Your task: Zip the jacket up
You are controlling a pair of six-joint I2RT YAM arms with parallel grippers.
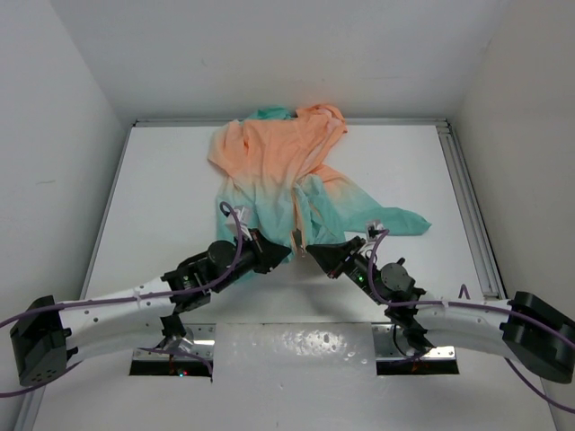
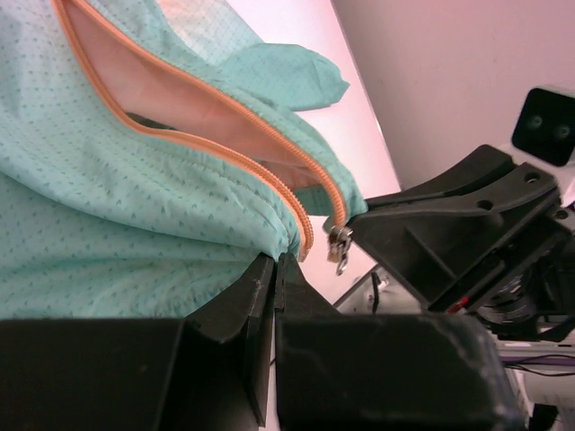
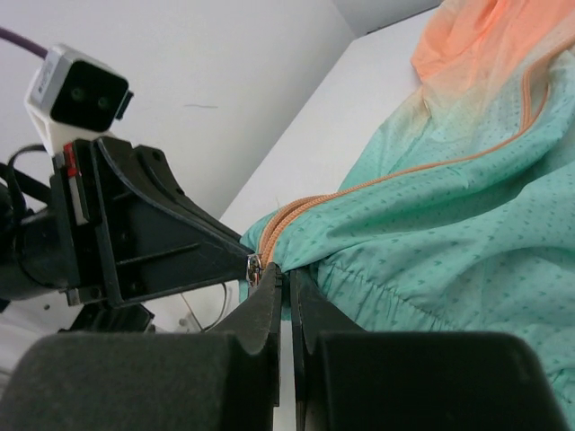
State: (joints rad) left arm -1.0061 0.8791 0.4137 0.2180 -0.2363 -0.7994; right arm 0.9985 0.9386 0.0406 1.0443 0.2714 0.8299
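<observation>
Jacket: the jacket point(image 1: 287, 171) lies spread on the desk point(image 1: 162, 197), upper middle of the top view; hood far, teal hem nearest the arms
Left arm: your left fingers point(image 2: 256, 287) are clenched; they look to be pinching the hem at the foot of one zipper side
Right arm: your right fingers point(image 3: 265, 310) are clenched likewise, apparently on the hem across the opening
Zipper axis: the zipper point(image 1: 299, 211) runs from lower middle of the frame straight up toward the collar; so the closing pull heads away from the arm bases
Slider: the slider point(image 2: 340, 242) sits at the bottom end, between both pairs of fingers; it lies just beside the right tips, so that arm seems the better placed to take it
Left wrist view: shows the two sides parted with pink lining between, and the slider hanging free; the top view shows the parted sides too
Right wrist view: shows one orange line climbing into the peach half; the gap is not visible there
</observation>
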